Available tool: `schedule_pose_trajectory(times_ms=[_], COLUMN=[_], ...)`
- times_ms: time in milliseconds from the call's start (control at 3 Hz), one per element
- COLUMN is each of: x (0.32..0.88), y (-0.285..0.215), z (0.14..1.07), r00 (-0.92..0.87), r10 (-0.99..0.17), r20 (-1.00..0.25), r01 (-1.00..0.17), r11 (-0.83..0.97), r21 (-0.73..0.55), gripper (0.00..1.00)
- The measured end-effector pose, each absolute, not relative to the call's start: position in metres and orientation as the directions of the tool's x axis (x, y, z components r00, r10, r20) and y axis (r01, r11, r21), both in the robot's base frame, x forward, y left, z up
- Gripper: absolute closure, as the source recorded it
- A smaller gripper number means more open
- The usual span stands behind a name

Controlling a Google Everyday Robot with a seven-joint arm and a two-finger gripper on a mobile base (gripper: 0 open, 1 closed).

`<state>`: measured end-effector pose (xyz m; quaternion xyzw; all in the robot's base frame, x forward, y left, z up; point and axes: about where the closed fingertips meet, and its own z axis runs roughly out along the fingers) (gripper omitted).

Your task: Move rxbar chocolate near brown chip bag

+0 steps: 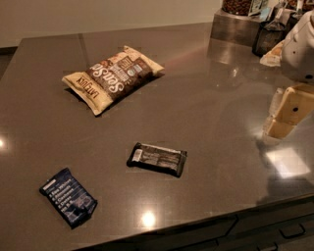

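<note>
Here, far off to the left of the gripper (283,117) and lower in view, close to the front edge of the grey counter (211,108): a dark blue bar (68,197), flat, lines of white text facing up, turned at a slant.

Further back, also well left of the gripper and beyond it toward the wall: the brown chip bag (113,77). Lying flat and slantwise, cream ends, dark brown middle, big white lettering facing up. Touches nothing else.

Closer to the gripper but well apart from it, left and a little to the front: the rxbar chocolate (157,159). Flat on the counter, black glossy wrapper, white label patch at its left end. Sits between the blue bar and the gripper, well apart from the chip bag, with bare counter between the two.

Behind the gripper, at the back right corner: a steel box (230,27) with a clear jar (238,6) on top, filled with small brown pieces, kind not to be told. Just beside the box, on the side toward the gripper: a dark glass vessel (267,37), contents not to be made out.

Then the arm (300,46): white, bulky, coming in at the right edge and bent downward. Cream gripper hanging from it over the counter's right side, tilted. Parted wide.
</note>
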<state>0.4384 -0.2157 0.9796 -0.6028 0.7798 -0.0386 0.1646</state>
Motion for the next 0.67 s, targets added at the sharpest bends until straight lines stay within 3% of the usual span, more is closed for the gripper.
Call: schedule_pose_trajectory(times_ms=[667], x=[0.437], y=[-0.2], z=[0.976], r00=[-0.222], r10=[-0.947], r20=[-0.232], r01=[-0.932], r11=[0.275], r21=[-0.234], gripper=[0.0])
